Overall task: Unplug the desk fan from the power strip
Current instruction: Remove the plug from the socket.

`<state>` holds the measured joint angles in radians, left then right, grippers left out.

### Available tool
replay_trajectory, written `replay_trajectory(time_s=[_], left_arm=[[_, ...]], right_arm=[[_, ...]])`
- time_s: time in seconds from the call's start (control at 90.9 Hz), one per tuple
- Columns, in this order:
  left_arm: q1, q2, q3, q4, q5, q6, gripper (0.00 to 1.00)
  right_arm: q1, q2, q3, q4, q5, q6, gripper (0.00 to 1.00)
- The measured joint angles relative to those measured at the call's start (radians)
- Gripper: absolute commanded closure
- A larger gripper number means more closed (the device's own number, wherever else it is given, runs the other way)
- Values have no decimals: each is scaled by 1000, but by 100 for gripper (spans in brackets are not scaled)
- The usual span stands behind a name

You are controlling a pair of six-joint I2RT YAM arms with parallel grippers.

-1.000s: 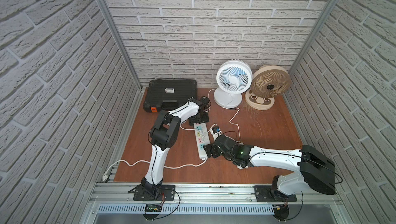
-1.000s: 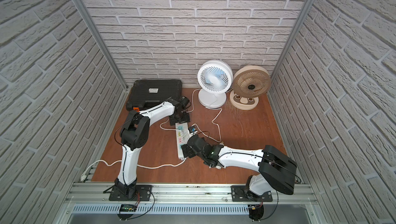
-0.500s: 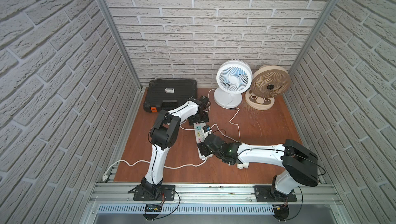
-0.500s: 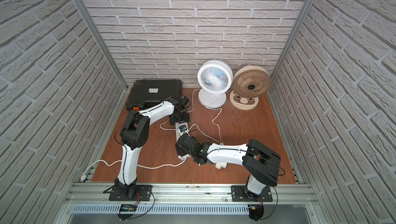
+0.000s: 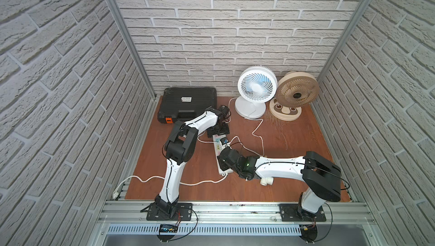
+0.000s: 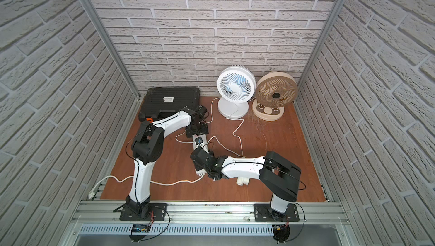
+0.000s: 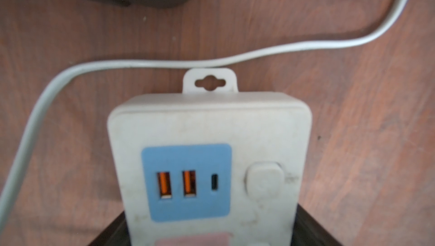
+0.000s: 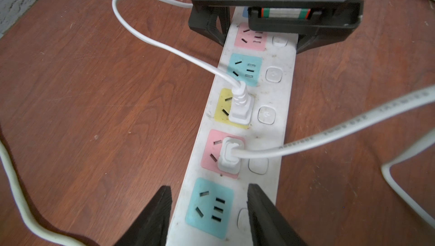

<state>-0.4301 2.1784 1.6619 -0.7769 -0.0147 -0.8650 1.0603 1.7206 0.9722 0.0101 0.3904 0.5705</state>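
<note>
The white power strip [image 5: 217,147] [image 8: 270,134] lies lengthwise mid-table. My left gripper [image 5: 217,130] [image 7: 209,230] is shut on its far USB end [image 7: 207,124], one finger against each side. My right gripper [image 8: 209,187] [image 5: 223,160] hovers open over the near end, above a free blue socket [image 8: 209,207]. Just ahead of it a white plug [image 8: 229,156] sits in the pink socket, its cord leaving sideways. Another white plug [image 8: 241,110] sits in the yellow socket. A white desk fan [image 5: 256,89] and a beige fan [image 5: 297,91] stand at the back. I cannot tell which plug belongs to which fan.
A black tool case [image 5: 188,105] lies at the back left. A small white pipe fitting [image 5: 267,181] sits under my right forearm. The strip's thick cord [image 5: 150,178] trails to the front left edge. Thin fan cords [image 5: 257,129] loop over the table. Brick walls close three sides.
My right gripper has swung left from beside the strip to over its near end, and its jaws have narrowed. The left arm has stayed put on the strip.
</note>
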Motion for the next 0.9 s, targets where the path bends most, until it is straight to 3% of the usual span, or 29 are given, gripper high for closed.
replay_trajectory(time_s=[0.902], left_arm=[[0, 3, 3, -2, 2, 10, 100]], right_arm=[[-40, 123, 111, -85, 60, 68, 64]])
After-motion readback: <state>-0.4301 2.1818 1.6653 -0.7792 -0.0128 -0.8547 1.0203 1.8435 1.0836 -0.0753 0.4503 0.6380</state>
